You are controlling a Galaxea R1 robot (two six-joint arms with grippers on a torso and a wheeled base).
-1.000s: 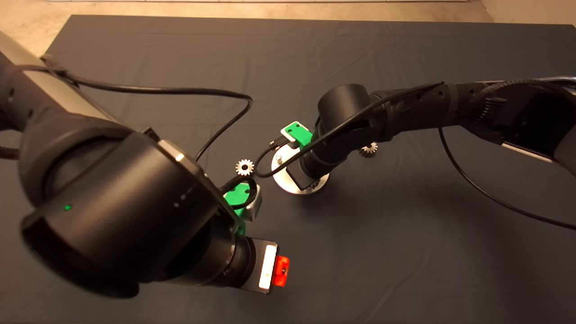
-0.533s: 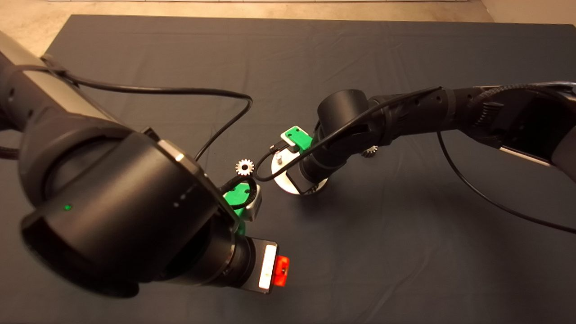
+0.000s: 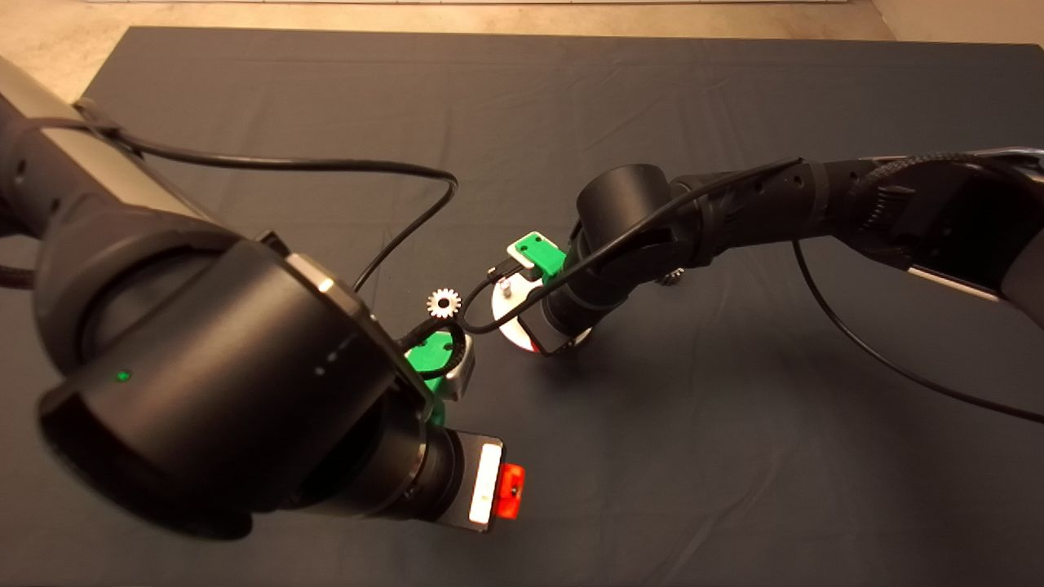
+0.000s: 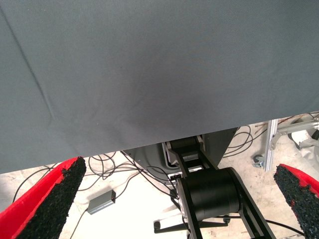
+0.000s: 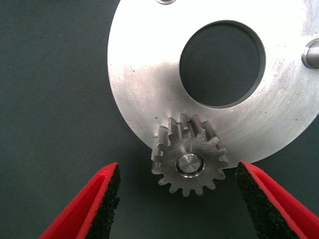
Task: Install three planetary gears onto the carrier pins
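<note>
In the right wrist view a flat silver disc (image 5: 149, 79) with a large centre hole carries one dark-grey planetary gear (image 5: 188, 162) seated on a carrier pin at its rim. My right gripper (image 5: 178, 172) is open, its red fingers (image 5: 102, 199) standing apart on either side of that gear without touching it. Two bare pins (image 5: 311, 52) stand elsewhere on the disc. From above, the right wrist hides most of the disc (image 3: 507, 316). One loose gear (image 3: 444, 303) lies left of it, another (image 3: 670, 278) peeks out behind the right arm. My left gripper (image 4: 174, 199) is open and empty.
The left arm fills the lower left of the head view, its gripper (image 3: 502, 487) near the mat's front middle. A black cable (image 3: 408, 171) loops over the mat toward the disc. The left wrist view shows the mat edge (image 4: 149, 144) and floor cables beyond.
The right wrist has shifted slightly left and down over the disc, hiding more of it and of the gear behind the arm. The left arm and the loose gear have not moved.
</note>
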